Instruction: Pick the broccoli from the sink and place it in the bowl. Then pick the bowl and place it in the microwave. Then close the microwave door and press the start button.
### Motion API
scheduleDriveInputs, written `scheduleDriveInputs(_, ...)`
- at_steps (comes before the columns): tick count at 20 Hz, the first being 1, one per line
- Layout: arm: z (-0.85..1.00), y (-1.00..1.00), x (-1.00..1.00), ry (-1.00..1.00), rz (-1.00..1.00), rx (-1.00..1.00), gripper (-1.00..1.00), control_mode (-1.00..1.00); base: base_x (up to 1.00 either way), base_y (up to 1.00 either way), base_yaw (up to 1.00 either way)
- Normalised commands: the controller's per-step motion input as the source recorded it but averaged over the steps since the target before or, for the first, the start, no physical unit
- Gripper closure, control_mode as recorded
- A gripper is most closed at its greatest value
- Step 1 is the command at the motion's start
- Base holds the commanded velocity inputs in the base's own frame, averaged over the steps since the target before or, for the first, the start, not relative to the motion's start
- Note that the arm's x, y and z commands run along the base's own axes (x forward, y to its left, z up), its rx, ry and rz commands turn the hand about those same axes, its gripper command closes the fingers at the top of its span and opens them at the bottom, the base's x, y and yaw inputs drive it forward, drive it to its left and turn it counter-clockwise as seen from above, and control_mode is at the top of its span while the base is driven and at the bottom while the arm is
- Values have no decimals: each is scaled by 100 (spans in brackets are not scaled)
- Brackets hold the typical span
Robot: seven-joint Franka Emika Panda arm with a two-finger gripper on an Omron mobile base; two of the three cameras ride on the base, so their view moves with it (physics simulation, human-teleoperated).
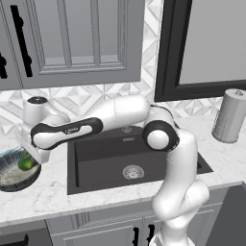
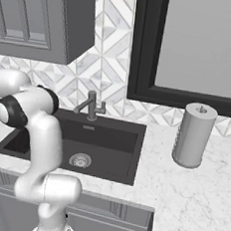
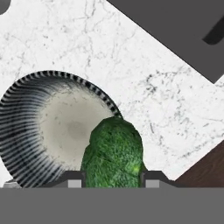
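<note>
Left base view: my arm reaches out to 9 o'clock over the white marble counter (image 1: 57, 192), my gripper (image 1: 30, 153) above the bowl (image 1: 17, 169), the broccoli (image 1: 27, 163) green beneath it, over the bowl's near rim. The sink (image 1: 120, 161) is bare beneath my arm. Right base view: faucet (image 2: 91, 105), paper towel roll (image 2: 193, 135) far at 3 o'clock, room to spare. Hand view: my fingers (image 3: 72, 178) are clamped on the broccoli (image 3: 114, 151), its long axis running away from me; the bowl's (image 3: 26, 131) cream centre lies at 10 o'clock, so I judge a small shift that way before release.
</note>
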Motion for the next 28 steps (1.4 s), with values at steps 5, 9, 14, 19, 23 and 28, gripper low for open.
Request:
scheduleDriveInputs(5,-3,31,21,9,-3,-10,100,-100,0,0,0)
scheduleDriveInputs(9,-5,34,11,2,-1,-11,100,-100,0,0,0)
scheduleDriveInputs(14,-19,31,10,0,0,-10,100,-100,0,0,0)
scheduleDriveInputs(19,-25,3,3,0,0,-1,100,-100,0,0,0)
scheduleDriveInputs(23,-39,5,6,0,0,-2,100,-100,0,0,0)
scheduleDriveInputs(28,-41,0,9,0,0,0,100,-100,0,0,0)
